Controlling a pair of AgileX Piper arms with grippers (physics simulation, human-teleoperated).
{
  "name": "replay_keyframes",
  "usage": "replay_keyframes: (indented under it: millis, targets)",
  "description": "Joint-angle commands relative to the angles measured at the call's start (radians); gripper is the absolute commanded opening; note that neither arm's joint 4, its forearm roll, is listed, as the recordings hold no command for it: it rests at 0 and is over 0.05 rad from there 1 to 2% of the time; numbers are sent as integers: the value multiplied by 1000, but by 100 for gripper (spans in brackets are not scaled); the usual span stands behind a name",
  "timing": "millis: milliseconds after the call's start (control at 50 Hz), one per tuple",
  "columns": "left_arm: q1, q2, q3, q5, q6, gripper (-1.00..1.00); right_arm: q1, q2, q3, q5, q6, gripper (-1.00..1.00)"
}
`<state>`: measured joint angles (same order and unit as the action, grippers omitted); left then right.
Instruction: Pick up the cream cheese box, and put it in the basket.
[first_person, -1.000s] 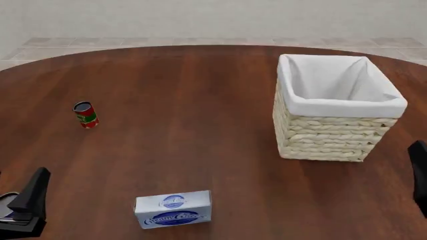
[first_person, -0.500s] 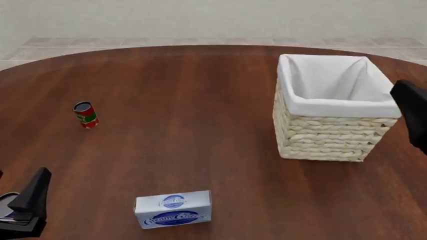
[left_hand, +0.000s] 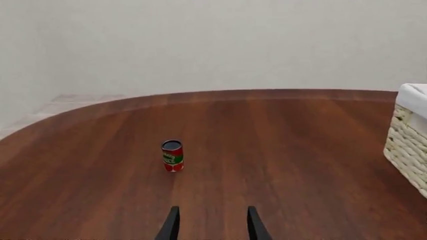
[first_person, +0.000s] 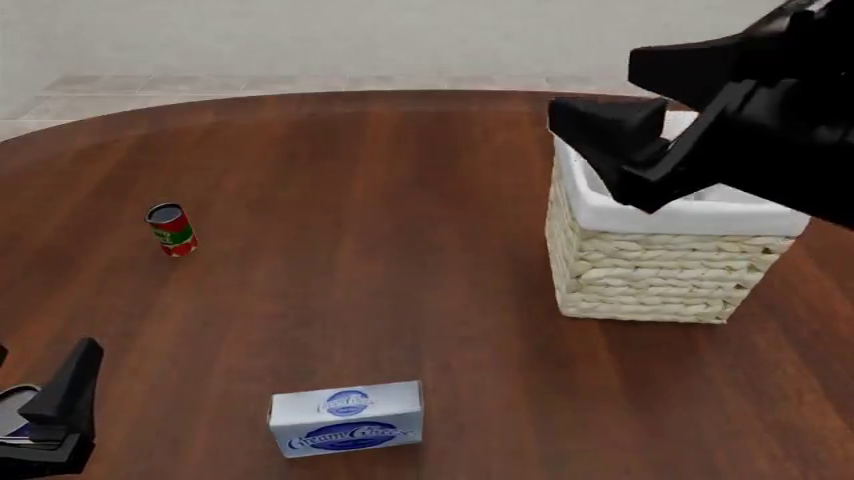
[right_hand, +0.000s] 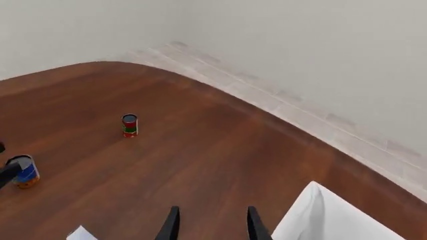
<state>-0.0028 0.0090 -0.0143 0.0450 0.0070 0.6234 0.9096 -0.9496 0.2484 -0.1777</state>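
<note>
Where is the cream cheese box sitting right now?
In the front view, the cream cheese box lies on the table's near edge, left of centre, well apart from the basket at far right and nearer than the small can.

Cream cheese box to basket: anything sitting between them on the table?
Nothing. In the front view only bare table separates the cream cheese box from the basket. The can stands off to the left, clear of that stretch.

One cream cheese box (first_person: 346, 417), one basket (first_person: 663, 262), one can (first_person: 171, 230).
</note>
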Motion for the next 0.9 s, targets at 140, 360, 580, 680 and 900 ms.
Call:
replay_keyframes:
  millis: [140,360,580,680,900]
  targets:
    - [0,10,3,-1,-15,100,211,274,-150,46,-25,100]
    - [-1,45,12,-37,-19,100,300,439,-196,81,-126,100]
    - [-14,39,14,-30,-9,100,389,552,-223,93,-137,100]
    - [-15,39,14,-29,-8,100,422,594,-240,89,-130,100]
    - [-22,20,14,-11,-8,100,463,660,-284,113,-128,100]
